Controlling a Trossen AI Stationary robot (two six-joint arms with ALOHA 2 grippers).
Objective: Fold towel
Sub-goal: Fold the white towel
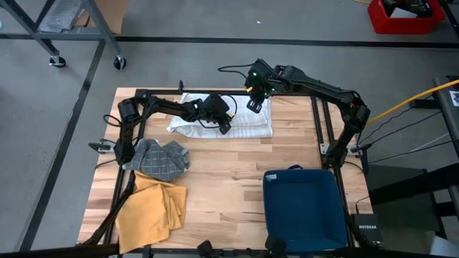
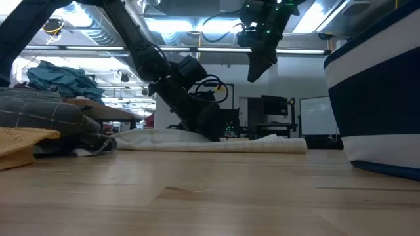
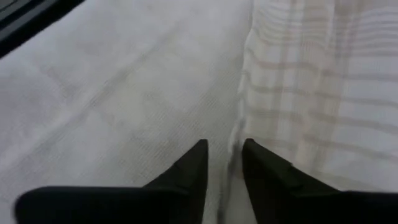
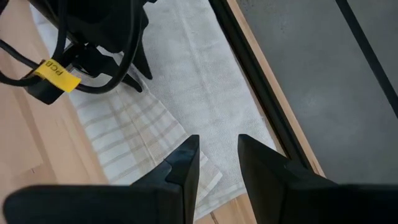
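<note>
Closest to you in the low view sits the bare wooden table (image 2: pixel 216 196), with the blue bin's (image 2: pixel 380 98) wall looming on the right edge and a yellow cloth (image 2: pixel 20 144) poking in on the left. Look past them and you've got the white towel (image 2: pixel 216 141) lying flat toward the table's far edge, one striped layer folded over a plain one. Your left gripper (image 1: pixel 224 126) is down on it, tips pressing into the fabric right along the edge of the striped layer; the 2 fingers (image 3: pixel 189 171) stand a narrow gap apart with a ridge of cloth between them, but you cannot tell whether they have it pinched. Your right gripper (image 1: pixel 253 105) hangs in the air above the towel's far right corner, clear of the cloth, fingers (image 4: pixel 183 165) parted and holding nothing. From above you can see a grey checked cloth (image 1: pixel 159 158) bunched near the table's left side, the yellow cloth just in front of it, and the blue bin at the near right corner
</note>
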